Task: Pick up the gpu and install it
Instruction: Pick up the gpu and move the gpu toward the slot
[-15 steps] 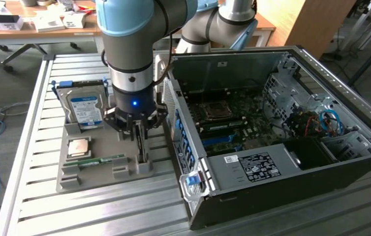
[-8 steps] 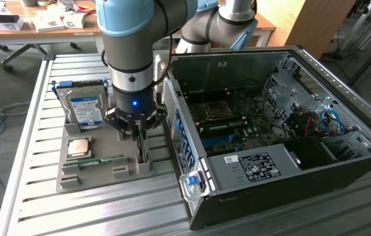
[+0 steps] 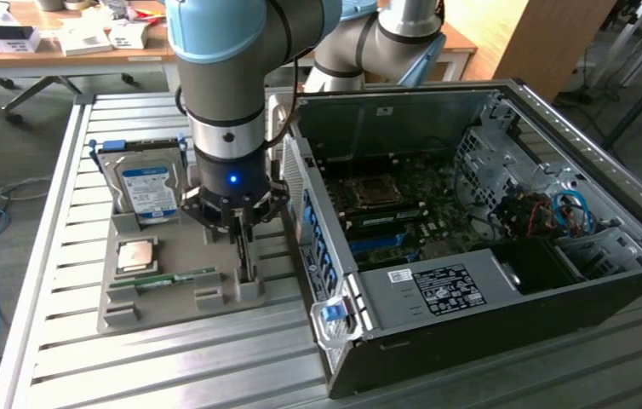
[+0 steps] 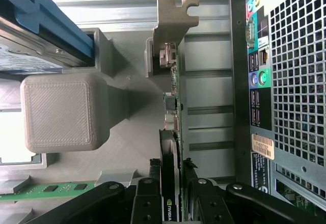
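Wrist view: gripper [image 4: 172, 169] tight on gpu [image 4: 169, 145]

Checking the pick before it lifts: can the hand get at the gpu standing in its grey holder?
Probably yes: the hand is down over the gpu, its fingers against both faces, apparently gripping. The hard drive and computer case stand clear to either side.

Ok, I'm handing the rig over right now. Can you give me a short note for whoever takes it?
The gripper has its jaws closed on the gpu, one on each side.
The gpu stands on edge in its slot of the grey holder tray, beside the open computer case.
Done: approach and grasp.
Left: the lift out of the tray and the whole install in the case.
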Controlling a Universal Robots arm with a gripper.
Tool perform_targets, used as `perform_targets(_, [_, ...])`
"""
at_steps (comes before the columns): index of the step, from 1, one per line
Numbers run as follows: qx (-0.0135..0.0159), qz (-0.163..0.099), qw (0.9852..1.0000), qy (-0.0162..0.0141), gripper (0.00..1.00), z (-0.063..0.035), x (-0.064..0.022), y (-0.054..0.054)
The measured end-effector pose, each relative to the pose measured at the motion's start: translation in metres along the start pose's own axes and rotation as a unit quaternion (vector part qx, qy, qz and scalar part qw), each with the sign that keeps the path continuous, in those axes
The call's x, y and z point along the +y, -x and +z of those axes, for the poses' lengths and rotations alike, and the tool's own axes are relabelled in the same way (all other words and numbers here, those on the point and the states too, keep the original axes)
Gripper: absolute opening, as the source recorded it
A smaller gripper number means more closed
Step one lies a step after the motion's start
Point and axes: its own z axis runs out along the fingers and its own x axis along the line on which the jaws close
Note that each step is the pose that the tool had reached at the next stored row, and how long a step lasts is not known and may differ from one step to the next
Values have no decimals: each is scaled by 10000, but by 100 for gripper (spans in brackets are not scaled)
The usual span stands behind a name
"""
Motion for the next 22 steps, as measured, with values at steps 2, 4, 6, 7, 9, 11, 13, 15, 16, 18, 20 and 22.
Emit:
perform_targets(2, [1, 1, 10000, 0, 31, 0, 0, 1])
perform_targets(4, [0, 1, 10000, -1, 31, 0, 0, 2])
perform_targets(6, [0, 1, 10000, -1, 31, 0, 0, 2])
perform_targets(7, [0, 1, 10000, -1, 31, 0, 0, 2])
perform_targets(9, [1, 0, 10000, -1, 29, -1, 0, 2])
perform_targets(11, [0, 1, 10000, -1, 26, 0, 0, 2])
perform_targets(13, [0, 0, 10000, -1, 26, 0, 0, 2])
perform_targets(15, [0, 0, 10000, -1, 26, -1, 0, 2])
perform_targets(16, [0, 0, 10000, 0, 26, 0, 0, 2])
perform_targets(18, [0, 1, 10000, -1, 26, 0, 0, 2])
perform_targets(20, [0, 0, 10000, -1, 26, -1, 0, 2])
perform_targets(22, [2, -37, 10000, 0, 26, -1, 0, 2])
